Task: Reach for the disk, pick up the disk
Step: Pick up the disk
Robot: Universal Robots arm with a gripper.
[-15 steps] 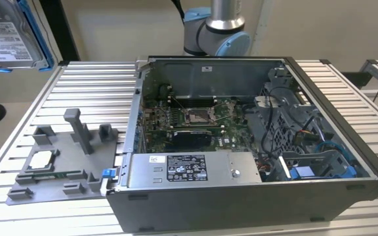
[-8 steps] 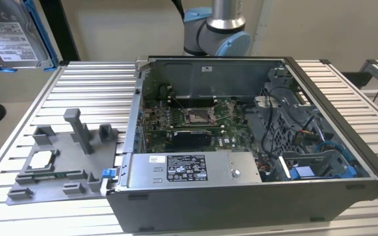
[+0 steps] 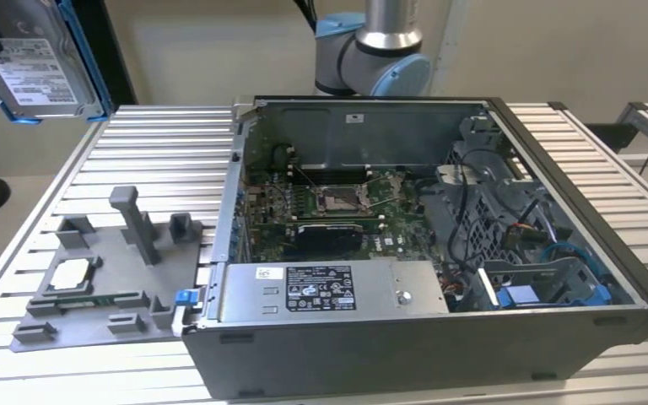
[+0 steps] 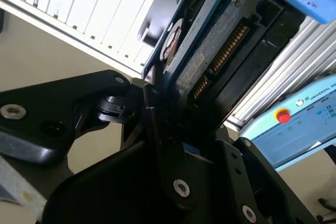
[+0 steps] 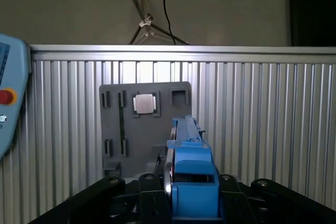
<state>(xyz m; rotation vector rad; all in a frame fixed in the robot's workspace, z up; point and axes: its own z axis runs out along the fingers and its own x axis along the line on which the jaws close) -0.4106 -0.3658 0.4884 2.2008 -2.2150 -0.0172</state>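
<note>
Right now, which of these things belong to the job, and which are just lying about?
In the job: the disk, clamped in the tool.
Lying about: open computer case, grey fixture plate, teach pendant.

Computer case [image 3: 414,346]: open-topped, on my ribbed table [image 3: 166,143].
Silver box [image 3: 324,291]: inside the case, against 1 wall.
Grey fixture plate [image 3: 105,253]: just beside the case, outside it.
Motherboard [image 3: 324,202]: on the case floor.

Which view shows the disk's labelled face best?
The exterior view: the disk, at that view's upper left, faces the camera with its white label and blue bracket. The second wrist view shows its connector side in the gripper; the first wrist view, its blue end edge-on.
</note>
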